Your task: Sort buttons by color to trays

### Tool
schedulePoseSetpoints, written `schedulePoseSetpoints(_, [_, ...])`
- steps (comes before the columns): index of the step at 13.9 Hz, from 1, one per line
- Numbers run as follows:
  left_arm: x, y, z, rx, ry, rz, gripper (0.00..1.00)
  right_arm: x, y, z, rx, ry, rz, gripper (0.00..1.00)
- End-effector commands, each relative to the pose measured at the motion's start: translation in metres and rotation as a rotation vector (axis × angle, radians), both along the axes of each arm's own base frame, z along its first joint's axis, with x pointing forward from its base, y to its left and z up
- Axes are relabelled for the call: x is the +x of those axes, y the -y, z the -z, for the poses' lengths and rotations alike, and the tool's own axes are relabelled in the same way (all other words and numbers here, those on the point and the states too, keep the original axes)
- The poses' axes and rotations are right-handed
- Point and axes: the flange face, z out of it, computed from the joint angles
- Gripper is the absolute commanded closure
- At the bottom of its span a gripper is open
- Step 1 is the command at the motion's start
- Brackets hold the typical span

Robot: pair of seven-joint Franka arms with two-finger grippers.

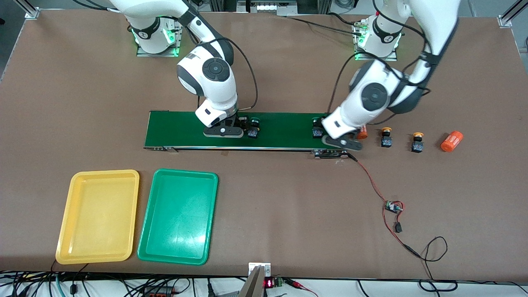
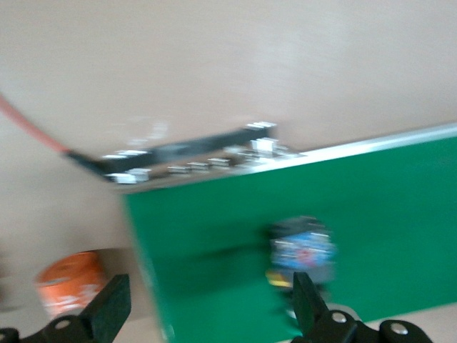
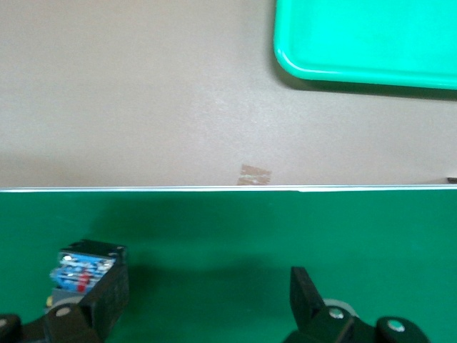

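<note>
A green button stands on the conveyor belt beside my right gripper, which is open and low over the belt. In the right wrist view the gripper is empty and that button sits just outside one finger. A second green button stands at the belt's end, partly hidden by my left gripper. In the left wrist view this gripper is open, with the button by one finger. Two yellow buttons stand on the table. The yellow tray and green tray are empty.
An orange cylinder lies past the yellow buttons toward the left arm's end of the table. Another orange cylinder is partly hidden by the left gripper and shows in the left wrist view. A red-black wire with a small board trails from the belt.
</note>
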Motion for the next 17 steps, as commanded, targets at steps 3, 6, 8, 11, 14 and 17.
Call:
schedulePoseSetpoints(3, [0.025,-0.107,0.005,-0.008,-0.037,-0.103,0.00,0.006,-0.022,0.007,0.019,-0.015,0.014,0.00])
schedulePoseSetpoints(6, [0.020,-0.127,0.013,-0.008,-0.082,-0.074,0.00,-0.002,-0.036,0.022,0.015,-0.034,-0.006,0.00])
schedulePoseSetpoints(8, [0.013,-0.132,0.025,-0.006,-0.107,-0.080,0.00,-0.002,-0.037,0.029,0.014,-0.042,-0.007,0.00])
schedulePoseSetpoints(11, [-0.001,-0.131,0.039,-0.002,-0.125,-0.075,0.00,0.000,-0.038,0.032,0.015,-0.045,-0.005,0.00])
schedulePoseSetpoints(14, [-0.016,-0.129,0.059,-0.009,-0.097,-0.075,0.00,0.001,-0.036,0.034,0.013,-0.050,-0.005,0.04])
schedulePoseSetpoints(17, [-0.024,-0.128,0.076,-0.020,-0.111,-0.078,0.00,0.003,-0.034,0.035,0.012,-0.051,-0.005,0.39])
